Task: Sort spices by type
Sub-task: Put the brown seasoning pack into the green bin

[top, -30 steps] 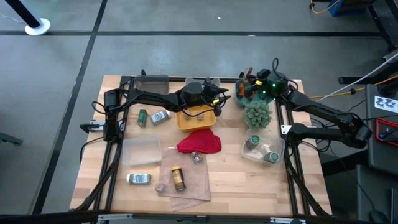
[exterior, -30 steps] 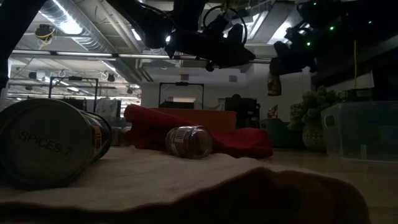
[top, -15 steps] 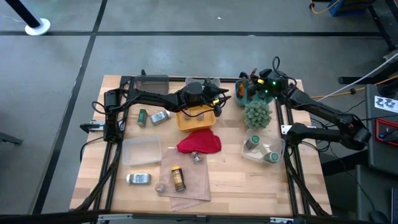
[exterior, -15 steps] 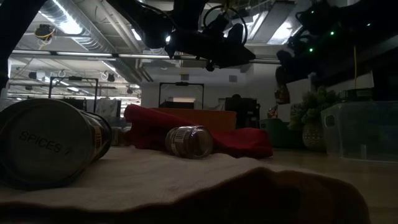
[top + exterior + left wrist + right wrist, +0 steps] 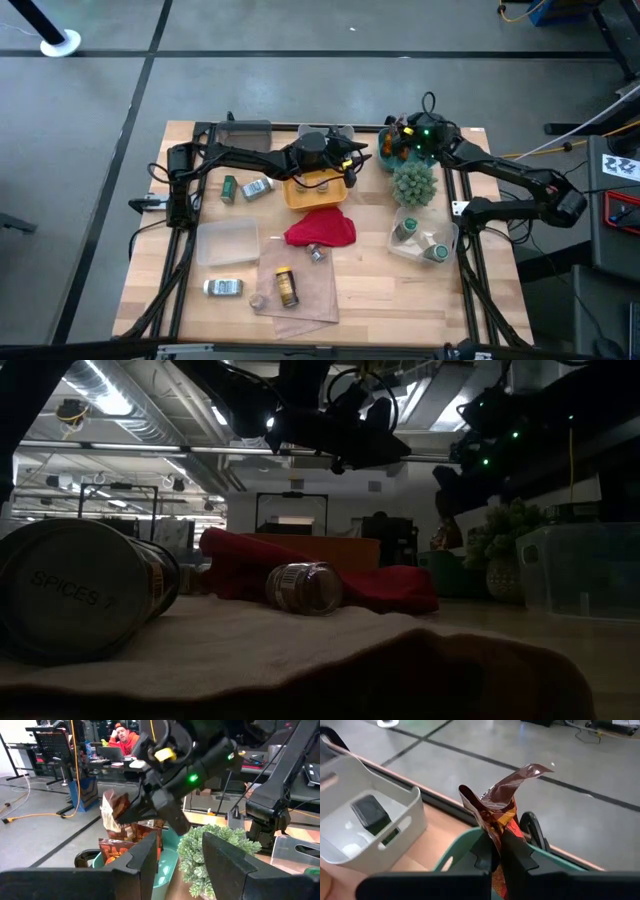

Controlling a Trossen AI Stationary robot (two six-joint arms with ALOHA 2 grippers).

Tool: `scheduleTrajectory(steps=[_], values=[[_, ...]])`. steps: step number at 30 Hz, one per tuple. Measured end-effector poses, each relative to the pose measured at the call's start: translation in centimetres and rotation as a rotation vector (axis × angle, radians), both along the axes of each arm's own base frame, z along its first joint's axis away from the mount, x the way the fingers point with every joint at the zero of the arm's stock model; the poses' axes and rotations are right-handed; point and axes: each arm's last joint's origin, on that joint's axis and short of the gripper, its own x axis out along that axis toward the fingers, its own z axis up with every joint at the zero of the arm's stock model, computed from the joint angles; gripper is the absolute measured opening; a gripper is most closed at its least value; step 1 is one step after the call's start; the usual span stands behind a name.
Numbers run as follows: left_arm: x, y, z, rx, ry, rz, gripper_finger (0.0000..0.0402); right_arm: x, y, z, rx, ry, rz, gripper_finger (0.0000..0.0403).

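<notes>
The right hand (image 5: 496, 851) pinches a foil sachet (image 5: 496, 800) over the teal bin (image 5: 167, 865), apparently to join sachets (image 5: 127, 851) already there, while the left hand (image 5: 177, 857) waits spread above the orange tray (image 5: 318, 192).

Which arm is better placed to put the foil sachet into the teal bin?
The right: the right gripper already pinches the foil sachet directly above the teal bin. The left gripper hovers over the orange tray.
</notes>
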Motion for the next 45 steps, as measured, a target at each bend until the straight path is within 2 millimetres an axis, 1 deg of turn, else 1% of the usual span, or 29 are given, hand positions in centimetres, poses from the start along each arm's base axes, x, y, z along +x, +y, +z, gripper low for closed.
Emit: scheduleTrajectory(steps=[4,11,35,45], values=[[0.0,0.0,0.0,0.000,0.000,0.000,0.0141,0.3,-0.3,-0.8,0.032,0.014,-0.010,0.0025],[0.0,0.0,-0.1,-0.002,0.007,0.000,0.0141,0.5,-0.5,-1.3,0.041,0.038,-0.027,0.0025],[0.0,0.0,-0.2,-0.011,0.017,0.001,0.0141,0.4,-0.5,-1.3,0.045,0.042,-0.026,0.0026],[0.0,0.0,-0.2,-0.013,0.016,0.001,0.0141,0.3,-0.3,-1.7,0.075,0.075,-0.025,0.0026]])
